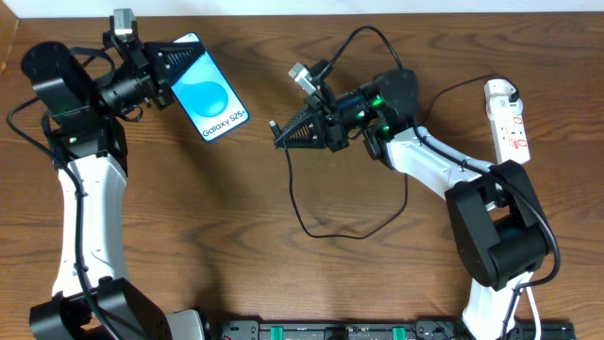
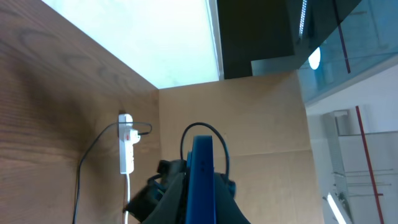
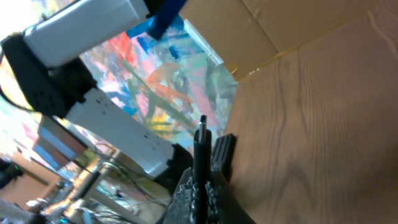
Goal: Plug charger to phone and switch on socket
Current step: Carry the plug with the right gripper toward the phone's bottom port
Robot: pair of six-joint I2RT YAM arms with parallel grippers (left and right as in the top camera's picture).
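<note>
The phone (image 1: pixel 209 90) with its light-blue screen is held off the table at the top left by my left gripper (image 1: pixel 173 64), which is shut on its upper end. In the left wrist view the phone (image 2: pixel 201 177) shows edge-on between the fingers. My right gripper (image 1: pixel 286 133) is shut on the charger's connector end (image 1: pixel 274 124), pointing left toward the phone with a gap between them. The connector tip (image 3: pixel 202 127) sticks up from the shut fingers (image 3: pixel 200 186). The charger cable (image 1: pixel 326 231) loops over the table. The white socket (image 1: pixel 507 118) lies at the far right.
The socket also shows in the left wrist view (image 2: pixel 126 143), with its white cord below. The right arm's base (image 1: pixel 500 236) stands at the lower right, the left arm (image 1: pixel 85 189) along the left edge. A cardboard wall (image 2: pixel 261 118) stands at each end of the table.
</note>
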